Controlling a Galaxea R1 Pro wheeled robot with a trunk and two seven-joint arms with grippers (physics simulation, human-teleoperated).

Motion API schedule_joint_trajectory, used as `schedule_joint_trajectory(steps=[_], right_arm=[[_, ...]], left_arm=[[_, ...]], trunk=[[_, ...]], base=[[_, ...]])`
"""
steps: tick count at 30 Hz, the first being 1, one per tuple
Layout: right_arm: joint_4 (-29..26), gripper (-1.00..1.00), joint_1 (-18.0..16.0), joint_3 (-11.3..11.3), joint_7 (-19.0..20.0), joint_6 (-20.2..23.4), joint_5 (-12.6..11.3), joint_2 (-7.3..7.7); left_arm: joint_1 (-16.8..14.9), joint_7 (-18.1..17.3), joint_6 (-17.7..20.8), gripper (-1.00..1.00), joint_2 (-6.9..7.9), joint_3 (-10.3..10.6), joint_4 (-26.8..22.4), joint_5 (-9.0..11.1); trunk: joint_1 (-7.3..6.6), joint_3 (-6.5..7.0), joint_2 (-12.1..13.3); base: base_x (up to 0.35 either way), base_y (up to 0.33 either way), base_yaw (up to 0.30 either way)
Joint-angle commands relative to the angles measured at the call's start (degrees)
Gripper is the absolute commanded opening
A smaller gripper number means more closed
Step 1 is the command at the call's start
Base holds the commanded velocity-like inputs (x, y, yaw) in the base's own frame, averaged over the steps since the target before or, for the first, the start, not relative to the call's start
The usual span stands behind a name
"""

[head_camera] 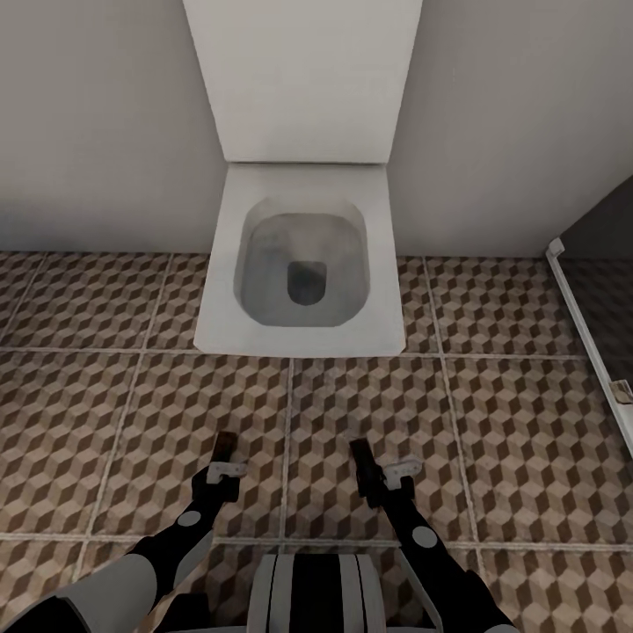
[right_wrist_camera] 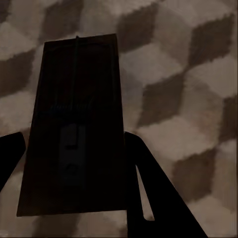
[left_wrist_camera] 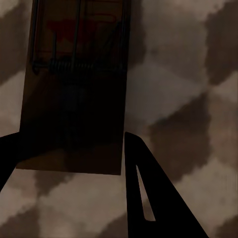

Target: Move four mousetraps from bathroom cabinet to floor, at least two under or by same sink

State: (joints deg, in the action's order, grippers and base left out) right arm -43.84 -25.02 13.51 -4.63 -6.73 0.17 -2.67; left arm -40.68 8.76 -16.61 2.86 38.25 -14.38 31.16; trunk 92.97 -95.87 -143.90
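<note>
Both arms hang low over the bathroom floor (head_camera: 510,440), in front of a toilet. My left gripper (head_camera: 225,462) is shut on a dark-brown mousetrap (head_camera: 225,444); in the left wrist view this mousetrap (left_wrist_camera: 74,104) shows a spring and a red patch, pinched between the dark fingers (left_wrist_camera: 141,193). My right gripper (head_camera: 369,479) is shut on a second mousetrap (head_camera: 362,466), seen as a flat dark slab (right_wrist_camera: 74,129) in the right wrist view, over the cube-patterned tiles (right_wrist_camera: 188,74). The sink and the cabinet are out of view.
A white square toilet (head_camera: 303,264) with its lid raised stands against the pale wall straight ahead. At the right a white-framed dark panel (head_camera: 585,330) runs along the floor. Patterned tiles stretch left and right of the toilet.
</note>
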Motion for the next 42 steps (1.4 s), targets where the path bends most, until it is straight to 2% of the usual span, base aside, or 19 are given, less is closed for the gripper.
schedule_joint_trajectory(steps=[1, 7, 14, 20, 24, 28, 42], right_arm=[[0.5, -1.0, 0.0, 0.2, -0.6, -0.2, 0.3, 0.03], [1.4, -1.0, -0.2, 0.1, -1.7, -0.2, 1.6, 0.03], [1.7, -1.0, -0.8, 0.1, -3.8, -0.1, 3.8, 0.04], [2.6, -1.0, -3.4, 0.0, -4.0, -0.1, 4.0, -0.23], [3.0, -1.0, -4.8, 0.0, -4.0, 0.0, 4.0, -0.44], [3.2, -1.0, -5.5, 0.0, -4.0, 0.1, 4.0, -0.52], [4.0, -1.0, -6.0, 0.1, -4.0, 0.2, 4.0, -2.08]], left_arm=[[0.0, 0.6, -0.1, -1.0, 0.04, 0.5, -0.1, 0.0], [0.0, 0.6, -0.1, -1.0, 0.02, 0.5, -0.1, 0.0], [0.0, 0.6, -0.1, -1.0, -1.12, 0.6, -0.1, 0.0], [0.2, 0.6, 0.0, -1.0, -1.47, 1.2, 0.0, 0.0], [0.3, 0.6, 0.0, -1.0, -1.46, 3.6, 0.0, 0.0], [0.3, 0.7, 0.0, -1.0, -1.52, 5.1, 0.0, 0.0], [0.4, 0.7, -0.1, -1.0, -1.54, 5.7, -0.1, 0.1]], trunk=[[-0.01, -0.02, 0.0], [-0.01, -0.02, 0.0], [-0.01, -0.02, 0.0], [-0.01, -0.02, 0.0], [-0.01, -0.02, 0.0], [-0.01, -0.02, 0.0], [-0.01, -0.02, 0.0]], base=[[0.0, 0.0, 0.0], [0.0, 0.0, 0.0], [0.0, 0.0, 0.0], [0.0, 0.0, 0.0], [0.0, 0.0, 0.0], [0.0, 0.0, 0.0], [0.0, 0.0, 0.0]])
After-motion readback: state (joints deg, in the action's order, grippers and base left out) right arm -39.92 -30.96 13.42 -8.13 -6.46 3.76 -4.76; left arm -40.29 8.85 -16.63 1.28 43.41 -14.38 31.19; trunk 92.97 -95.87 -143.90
